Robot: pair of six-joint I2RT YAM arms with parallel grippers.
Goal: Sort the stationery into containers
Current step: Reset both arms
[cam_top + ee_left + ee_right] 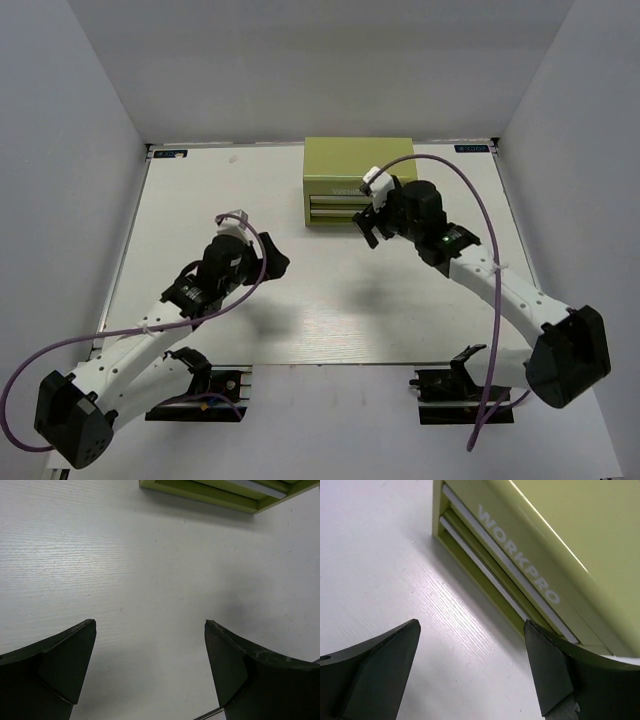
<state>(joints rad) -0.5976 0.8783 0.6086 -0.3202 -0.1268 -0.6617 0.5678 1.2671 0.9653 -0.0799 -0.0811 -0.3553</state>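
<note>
While no pens show on the white bench (200, 200), the olive-green metal two-drawer chest (358, 178) stands far-centre, drawers shut, left tool (150, 627) and right tool (471, 627) released, empty, the right just before it: sorting judged done, withdrawal next.

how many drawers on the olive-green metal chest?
2, stacked on the front of the olive-green metal chest: upper drawer below the WORKPRO label, lower drawer beneath it. Back unseen.
</note>
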